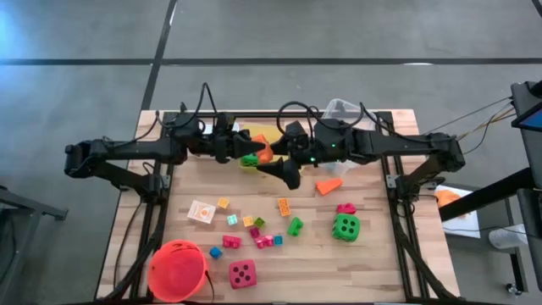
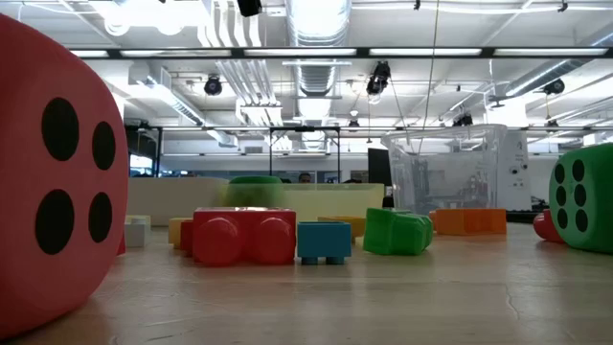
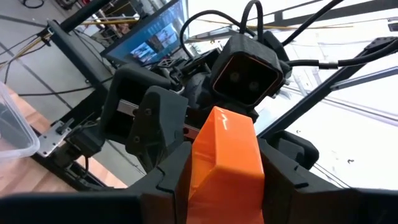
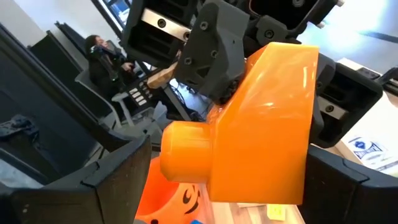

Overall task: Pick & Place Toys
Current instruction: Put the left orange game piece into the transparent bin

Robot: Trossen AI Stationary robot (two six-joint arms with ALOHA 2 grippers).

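Observation:
An orange plastic block (image 1: 264, 151) with a round stub is in the air over the table's far middle, between my two grippers, which face each other. My left gripper (image 1: 254, 152) is shut on it. My right gripper (image 1: 278, 159) is open, and its fingers stand on either side of the block (image 4: 261, 124); I cannot tell whether they touch it. An orange wedge (image 1: 329, 185), a green die (image 1: 345, 226), a pink-red die (image 1: 242, 273), a white card (image 1: 201, 212) and several small blocks (image 1: 254, 229) lie on the table. My left gripper pinches the orange block between its two fingers, on two opposite sides (image 3: 205, 174). The fingers come level from the table's left. The block is lifted clear of the table, and its round stub (image 4: 186, 149) points sideways, toward one finger of my right gripper.
A yellow bin (image 1: 254, 134) holding a green die (image 1: 250, 159) lies under the grippers, and a clear bin (image 1: 343, 110) stands at the far right. An orange-red bucket (image 1: 178, 269) stands at the near left. A person (image 4: 102, 59) sits beyond the table.

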